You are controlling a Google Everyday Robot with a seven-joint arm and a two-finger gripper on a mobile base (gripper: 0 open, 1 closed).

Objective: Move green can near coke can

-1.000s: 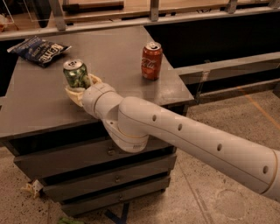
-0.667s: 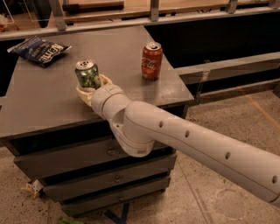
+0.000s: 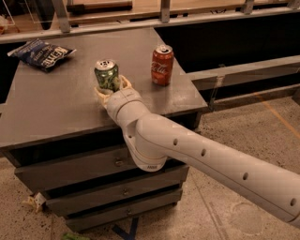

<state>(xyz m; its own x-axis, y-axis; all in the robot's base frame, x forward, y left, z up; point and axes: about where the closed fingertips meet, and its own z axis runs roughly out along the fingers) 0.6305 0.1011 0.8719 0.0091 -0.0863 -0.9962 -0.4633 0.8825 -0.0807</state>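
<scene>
Speckled terrazzo floor [image 3: 243,117] ran under a dark grey table [image 3: 61,108] with three drawer fronts [image 3: 89,171] below its top. A metal rail and a wooden ledge [image 3: 140,11] crossed the upper edge of the frame behind it.

Left of the table's centre, the green can [image 3: 107,75] stood upright with its silver top and pull tab facing up. Its label showed pale scribbled marks on green that could not be read. The gripper [image 3: 112,86] was closed around the can's lower half, and a cream finger [image 3: 125,83] pressed on the right side with its partner on the left, so the can was pinched between them. Whether the can's base touched the table could not be told.

A white jointed arm [image 3: 211,159] stretched from the gripper down to the lower right corner of the frame.

The coke can [image 3: 162,64] stood upright to the right of the green can and slightly farther up the frame, near it but not touching. White Coca-Cola script ran down its red side.

A blue chip bag [image 3: 41,53] lay flat in the upper left corner of the table, well apart from both cans. Its white lettering was too blurred to read.
</scene>
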